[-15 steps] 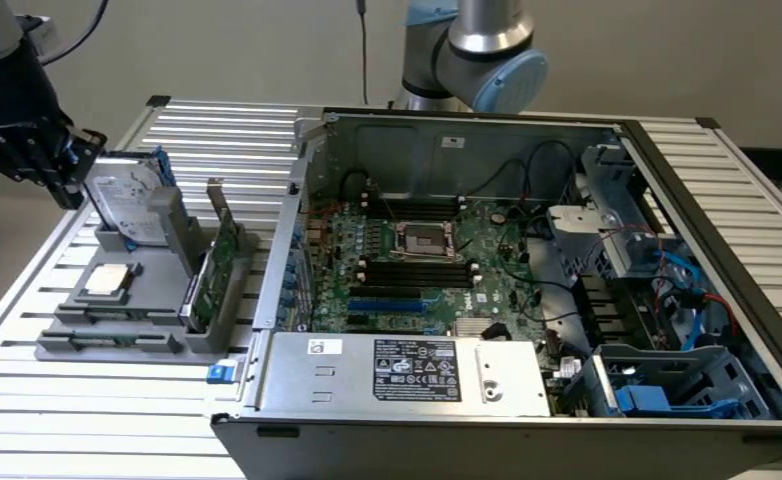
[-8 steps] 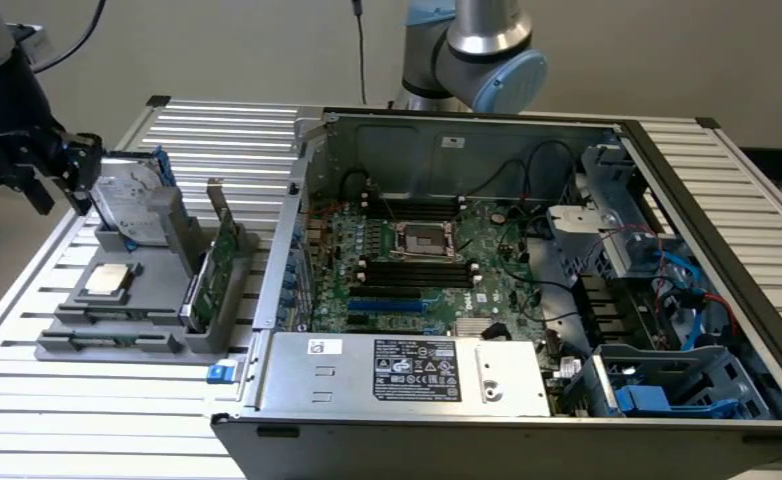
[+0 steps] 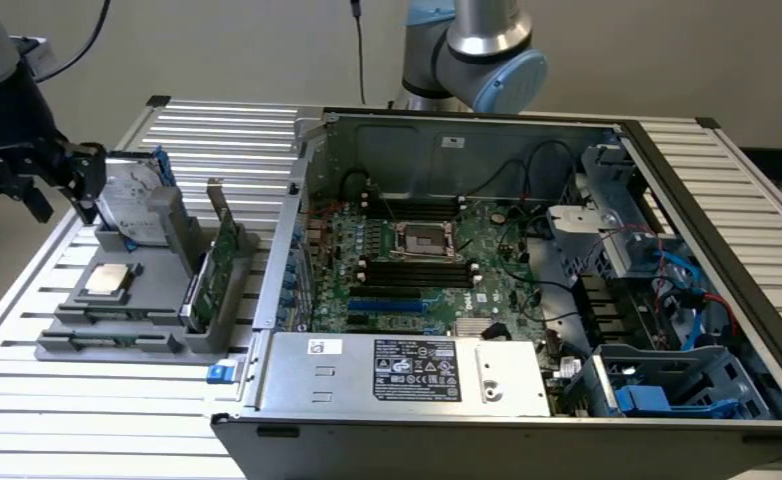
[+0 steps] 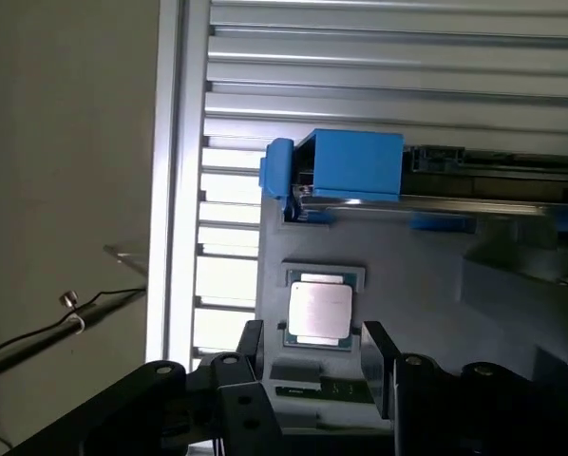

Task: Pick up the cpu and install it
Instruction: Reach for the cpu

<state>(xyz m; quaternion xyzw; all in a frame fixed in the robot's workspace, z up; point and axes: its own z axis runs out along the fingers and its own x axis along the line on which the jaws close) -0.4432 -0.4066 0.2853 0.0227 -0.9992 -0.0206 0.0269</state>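
Cpu (image 3: 108, 281): flat in grey holder (image 3: 164, 345), near the worktop's (image 3: 84, 400) edge at exterior view's left.
Gripper (image 3: 60, 198): released, empty, apart from cpu, open air around.

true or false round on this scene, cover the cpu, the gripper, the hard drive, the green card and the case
1. The cpu lies flat on the grey holder, outside the computer case. True.
2. The gripper is gripping the cpu. False: its jaws stand apart and empty, up over the holder.
3. The green card stands on edge between the cpu and the case. True.
4. The hard drive sits inside the case. False: it stands upright in the holder, close to the gripper.
5. The case is closed. False: it is open, with the motherboard showing.
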